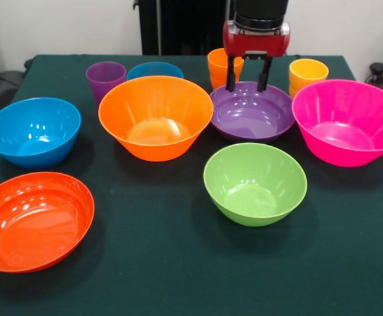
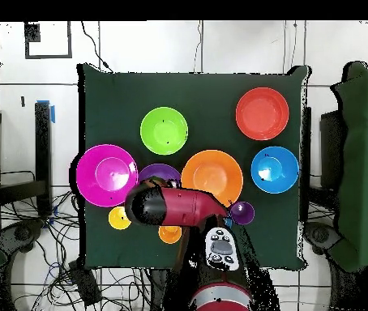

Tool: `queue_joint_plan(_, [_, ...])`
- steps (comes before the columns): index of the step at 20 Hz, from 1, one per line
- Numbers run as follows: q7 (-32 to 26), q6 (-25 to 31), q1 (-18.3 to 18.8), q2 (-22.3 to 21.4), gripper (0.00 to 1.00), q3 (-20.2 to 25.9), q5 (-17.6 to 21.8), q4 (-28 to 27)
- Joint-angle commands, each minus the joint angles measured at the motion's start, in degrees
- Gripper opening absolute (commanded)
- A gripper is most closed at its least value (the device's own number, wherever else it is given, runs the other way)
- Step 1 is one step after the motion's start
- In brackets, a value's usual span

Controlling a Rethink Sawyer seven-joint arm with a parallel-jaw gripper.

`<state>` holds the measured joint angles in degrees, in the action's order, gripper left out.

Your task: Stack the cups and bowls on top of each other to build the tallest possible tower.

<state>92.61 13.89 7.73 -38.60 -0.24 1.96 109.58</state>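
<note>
bowls: seven [image 1: 155, 117], upright, unstacked, spread across the frame
cups: purple [image 1: 105, 78], orange [image 1: 220, 66], yellow [image 1: 308, 74], upright, top row

I can read no text, label, brand, number or sign anywhere in my two views, on the glossy plastic bowls, the cups or the arm.

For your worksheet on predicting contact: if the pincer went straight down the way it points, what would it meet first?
Most likely the purple bowl. The open pincer hangs over its far rim, fingers pointing down, nothing between them. Depth is unclear, so it may strike the rim rather than the inside.
</note>
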Motion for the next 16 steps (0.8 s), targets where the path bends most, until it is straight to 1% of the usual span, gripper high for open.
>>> queue_joint_plan(1, [3.13, 6.47, 0.65, 0.94, 1.0, 5.41, 1.93, 0.95])
queue_joint_plan(7, [2.67, 6.63, 1.4, 1.27, 1.0, 6.02, 2.02, 0.7])
queue_joint_plan(10, [1.64, 10.42, 1.41, 0.52, 1.0, 5.67, 1.77, -1.16])
queue_joint_plan(12, [1.01, 13.61, 1.34, -1.05, 1.0, 5.23, 1.59, -2.04])
queue_joint_plan(16, [-0.7, 19.09, 2.52, -3.3, 1.0, 5.15, 1.76, -4.04])
